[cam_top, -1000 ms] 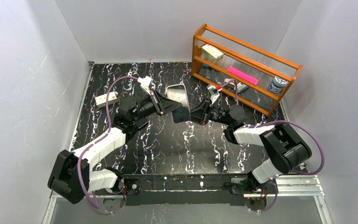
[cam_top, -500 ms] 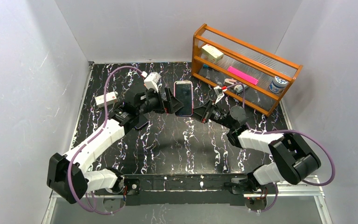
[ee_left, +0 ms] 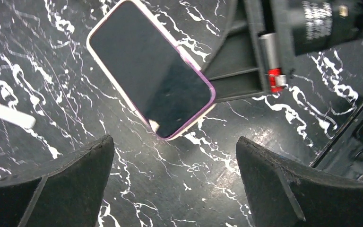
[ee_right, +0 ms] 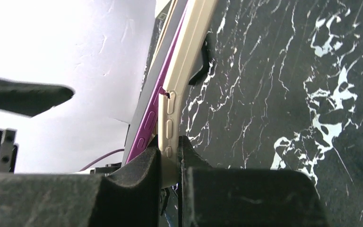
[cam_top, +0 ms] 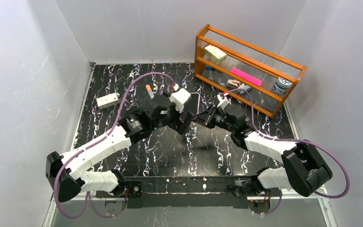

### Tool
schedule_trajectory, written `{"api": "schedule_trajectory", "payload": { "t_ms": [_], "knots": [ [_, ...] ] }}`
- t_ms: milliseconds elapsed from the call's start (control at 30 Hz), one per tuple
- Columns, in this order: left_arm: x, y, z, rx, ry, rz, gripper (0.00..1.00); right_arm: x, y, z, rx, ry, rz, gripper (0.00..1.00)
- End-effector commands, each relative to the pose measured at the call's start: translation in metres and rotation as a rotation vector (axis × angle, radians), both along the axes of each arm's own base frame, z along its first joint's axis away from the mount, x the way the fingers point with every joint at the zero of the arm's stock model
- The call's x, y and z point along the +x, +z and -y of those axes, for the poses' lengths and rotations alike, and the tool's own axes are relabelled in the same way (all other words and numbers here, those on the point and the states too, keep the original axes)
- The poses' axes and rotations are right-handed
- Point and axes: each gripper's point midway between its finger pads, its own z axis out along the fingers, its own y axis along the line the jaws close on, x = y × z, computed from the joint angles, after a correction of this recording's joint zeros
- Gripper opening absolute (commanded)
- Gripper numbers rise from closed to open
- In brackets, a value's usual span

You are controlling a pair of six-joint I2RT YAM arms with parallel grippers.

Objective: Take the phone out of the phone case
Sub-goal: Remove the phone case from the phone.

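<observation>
Phone (ee_left: 149, 71) in cream phone case (ee_right: 184, 71), edge clamped by right gripper (ee_right: 170, 156). Left gripper (ee_left: 174, 142) spread wide above. Gripper lettering unreadable.

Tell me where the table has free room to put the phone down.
Free: the near table strip between the forearms; also the back corner behind the white box. Crowded: the middle, where the left gripper and right gripper meet at the phone, and beside the wooden rack.

You lose the lower end of the phone case (ee_right: 182, 66) inside the right gripper (ee_right: 170, 156), its upper end past the frame edge; left of the case in the left wrist view, the white stick (ee_left: 4, 112) is cropped.
</observation>
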Motion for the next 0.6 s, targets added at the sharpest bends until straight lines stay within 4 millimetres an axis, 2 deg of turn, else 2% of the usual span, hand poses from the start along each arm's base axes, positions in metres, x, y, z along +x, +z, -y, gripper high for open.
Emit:
{"api": "schedule_trajectory", "payload": {
  "t_ms": [0,200,567],
  "knots": [
    [0.002,0.007,0.001,0.189,-0.042,0.165,0.98,0.007,0.046,-0.007,0.062,-0.019,0.050,0.01],
    [-0.001,-0.005,0.012,0.306,-0.143,0.261,0.96,0.002,0.041,-0.013,0.070,0.004,0.009,0.01],
    [-0.001,-0.026,0.017,0.330,-0.224,0.367,0.72,-0.006,0.042,-0.024,0.077,0.042,-0.005,0.01]
  ]
}}
